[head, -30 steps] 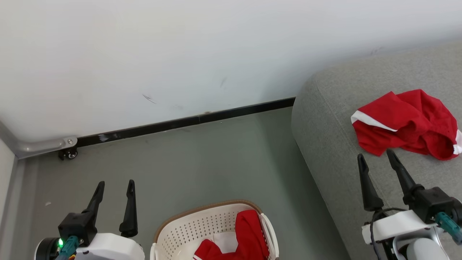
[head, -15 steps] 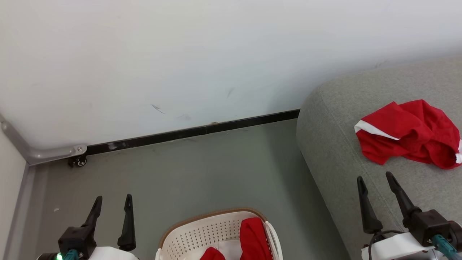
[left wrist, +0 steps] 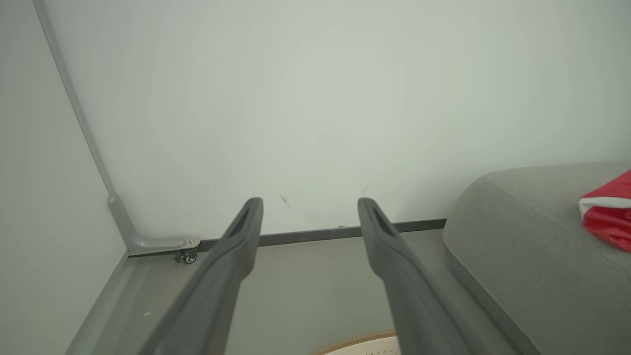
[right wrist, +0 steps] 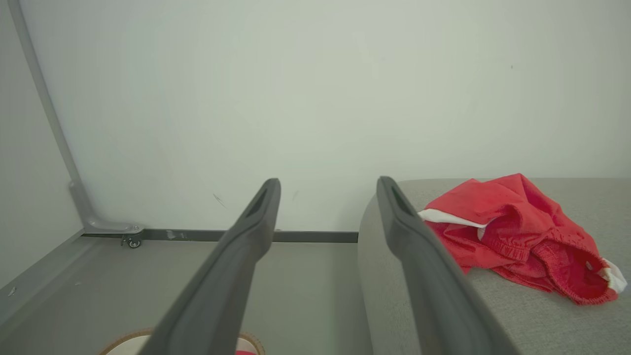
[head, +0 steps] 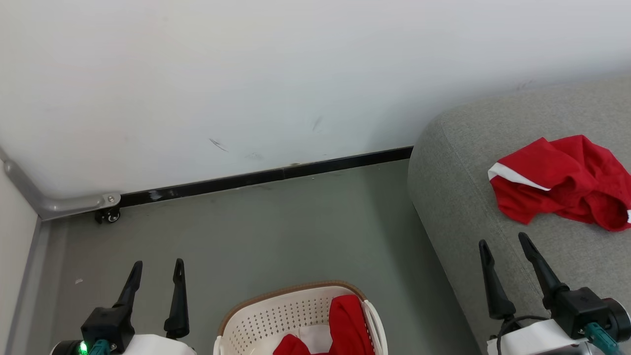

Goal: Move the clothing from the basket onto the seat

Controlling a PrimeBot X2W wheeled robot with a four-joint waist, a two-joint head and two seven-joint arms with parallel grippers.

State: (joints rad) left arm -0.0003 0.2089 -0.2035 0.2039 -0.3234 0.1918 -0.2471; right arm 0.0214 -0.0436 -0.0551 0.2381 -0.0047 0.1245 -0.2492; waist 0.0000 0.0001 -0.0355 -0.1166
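the left claw (head: 158, 263) hangs over the grey-green floor (head: 276, 231), off to the left of the basket (head: 276, 308), its two dark fingers spread apart with nothing between them. the right claw (head: 503, 239) hovers above the near part of the seat (head: 458, 197), close to its rounded corner, and it too is spread wide and empty, fingers pointing toward the wall (head: 246, 74). on the seat, just beyond that right claw but not touching it, lies a crumpled red garment (head: 562, 180) with a white band along one edge and a gathered hem showing; it sits well in from the seat's left side. down on the floor between the two claws stands the basket, cream with rows of small holes and a brown rim, cut off by the lower edge of the head view. inside it is the clothing (head: 347, 325), red fabric bunched against the basket's right-hand wall, with a patch of white beside it. how much more lies deeper in the basket i cannot tell. a black skirting strip (head: 256, 176) runs along the foot of the wall as far as the seat, and at the left corner a small caster wheel (head: 109, 216) sits under a grey metal bracket (head: 74, 203).
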